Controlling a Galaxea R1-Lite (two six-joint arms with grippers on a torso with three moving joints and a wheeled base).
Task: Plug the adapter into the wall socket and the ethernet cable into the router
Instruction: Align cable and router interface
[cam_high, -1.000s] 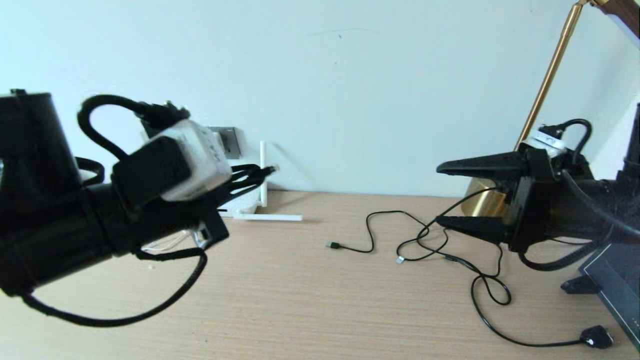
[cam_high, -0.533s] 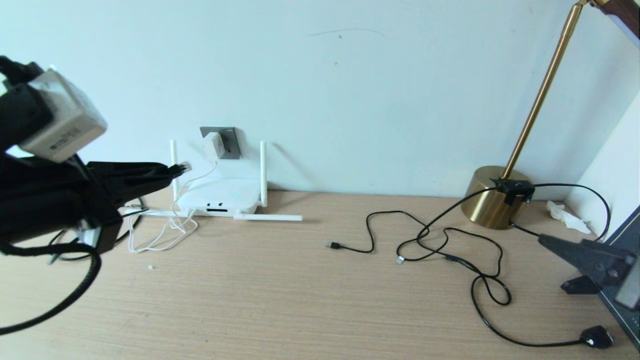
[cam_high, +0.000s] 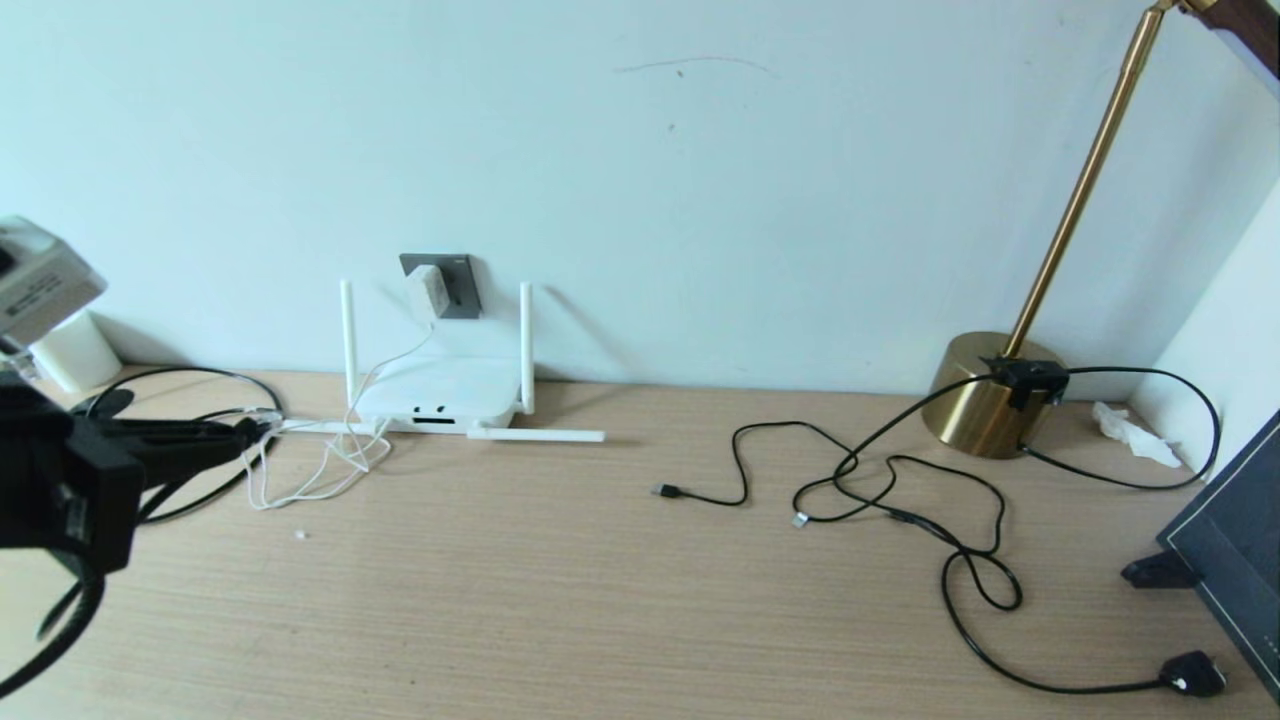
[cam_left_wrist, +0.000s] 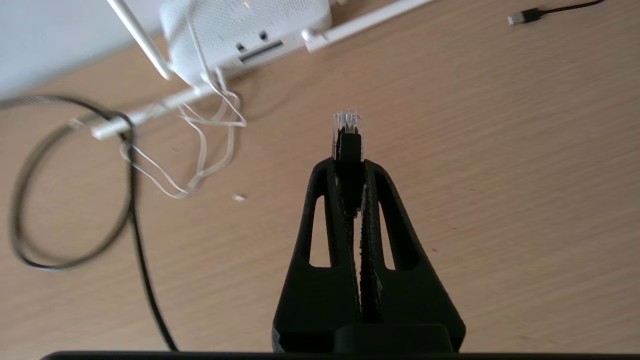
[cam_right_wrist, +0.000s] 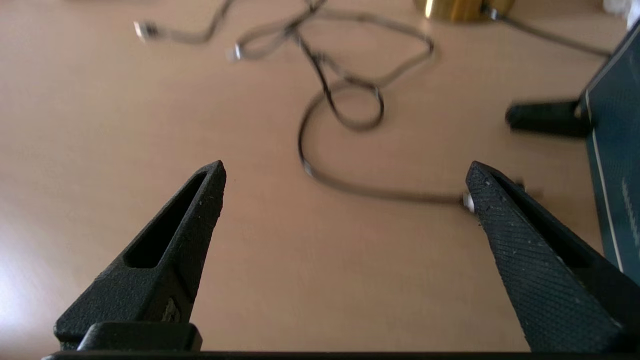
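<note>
Now left pincer (cam_left_wrist: 348, 165) grips ethernet cable (cam_left_wrist: 347, 127) — plug protruding.

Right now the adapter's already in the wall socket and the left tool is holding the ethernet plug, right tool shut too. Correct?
Not quite: the right tool is open and empty, per the right wrist view. The adapter is in the wall socket, and the left tool holds the ethernet plug.

A home study or office corner: a wood-grain counter (cam_high: 600, 600) against a plain pale wall (cam_high: 700, 180), a brass desk lamp (cam_high: 985, 400) at right, a router (cam_high: 440, 395) beneath a wall socket (cam_high: 455, 285).
</note>
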